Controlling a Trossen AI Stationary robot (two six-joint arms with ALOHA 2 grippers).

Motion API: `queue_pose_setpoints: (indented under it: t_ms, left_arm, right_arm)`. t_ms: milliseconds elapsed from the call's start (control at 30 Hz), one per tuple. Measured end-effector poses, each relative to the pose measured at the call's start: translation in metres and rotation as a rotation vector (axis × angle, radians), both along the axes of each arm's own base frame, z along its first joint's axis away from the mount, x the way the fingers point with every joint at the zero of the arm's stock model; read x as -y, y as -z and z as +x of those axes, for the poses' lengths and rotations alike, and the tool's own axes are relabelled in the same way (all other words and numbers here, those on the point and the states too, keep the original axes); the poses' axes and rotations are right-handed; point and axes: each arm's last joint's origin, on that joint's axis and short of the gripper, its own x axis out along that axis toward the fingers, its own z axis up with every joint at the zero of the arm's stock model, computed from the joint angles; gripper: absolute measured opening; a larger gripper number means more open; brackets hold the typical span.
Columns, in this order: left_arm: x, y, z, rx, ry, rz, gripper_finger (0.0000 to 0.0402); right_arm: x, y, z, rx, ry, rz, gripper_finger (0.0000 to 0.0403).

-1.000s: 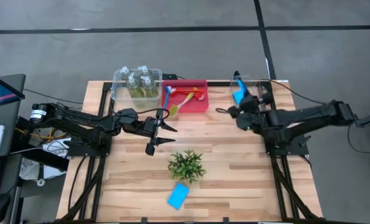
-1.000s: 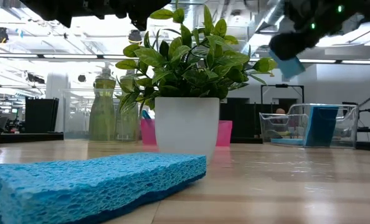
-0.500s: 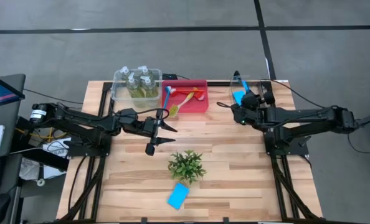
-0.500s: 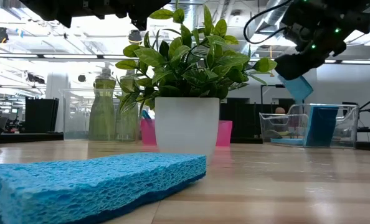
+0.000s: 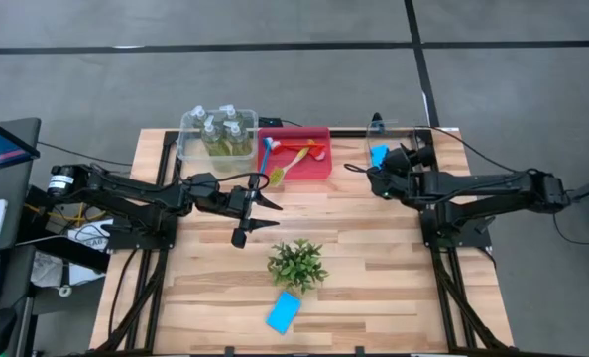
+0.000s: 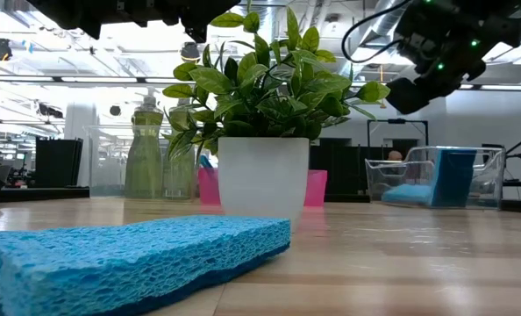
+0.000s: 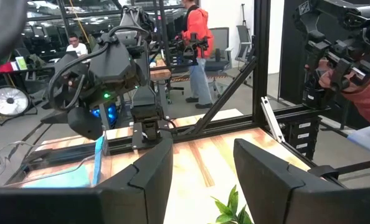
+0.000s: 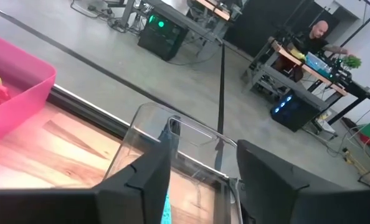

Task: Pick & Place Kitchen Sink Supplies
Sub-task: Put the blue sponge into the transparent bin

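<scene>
We take the potted plant [image 5: 296, 263] near the table's middle as our reference. On the near side of it, just beside it, lies a light-blue sponge [image 5: 284, 311], flat on the wood; in the low view it [image 6: 133, 254] fills the foreground.

Beyond the plant at the far edge stands a red bin [image 5: 294, 151] holding the long-handled brushes [image 5: 287, 159] in red, blue and yellow. Left of that bin, touching or nearly touching it, a clear bin [image 5: 216, 134] holds the four bottles of yellow-green liquid [image 5: 225, 134].

Far and to the right of the plant stands a second clear bin [image 5: 382, 139]. In the low view a dark-blue sponge [image 6: 454, 177] stands upright inside it, with a light-blue sponge [image 6: 406, 194] lying low against its foot.

The right gripper [image 5: 374, 181] hangs at that bin's near edge, above the table. Its wrist view shows the fingers [image 8: 141, 180] spread apart and holding nothing, with the bin's rim between them.

The left gripper [image 5: 265, 213] hovers left of and beyond the plant, well short of the red bin. Its fingers [image 7: 147, 177] stand apart with nothing between them.

A person in a red jacket [image 7: 196, 31] stands in the room behind.
</scene>
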Motion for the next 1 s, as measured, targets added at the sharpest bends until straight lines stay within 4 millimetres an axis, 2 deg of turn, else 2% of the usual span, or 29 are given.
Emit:
queue_pose_setpoints:
  t_ms: [233, 367, 533, 733, 1000]
  left_arm:
    - [0.000, 0.000, 0.000, 0.000, 0.000, 0.000, 0.0170]
    - [0.000, 0.000, 0.000, 0.000, 0.000, 0.000, 0.0172]
    - [0.000, 0.000, 0.000, 0.000, 0.000, 0.000, 0.0172]
    - [0.000, 0.000, 0.000, 0.000, 0.000, 0.000, 0.0171]
    - [0.000, 0.000, 0.000, 0.000, 0.000, 0.000, 0.0172]
  right_arm:
    - [0.000, 0.000, 0.000, 0.000, 0.000, 0.000, 0.0203]
    - [0.000, 0.000, 0.000, -0.007, -0.006, 0.004, 0.0205]
    - [-0.002, -0.004, 0.008, -0.016, -0.096, 0.026, 0.0197]
    - [-0.018, -0.020, 0.029, 0.005, -0.370, 0.002, 0.0188]
    - [-0.064, -0.045, 0.046, 0.059, -0.913, -0.113, 0.0180]
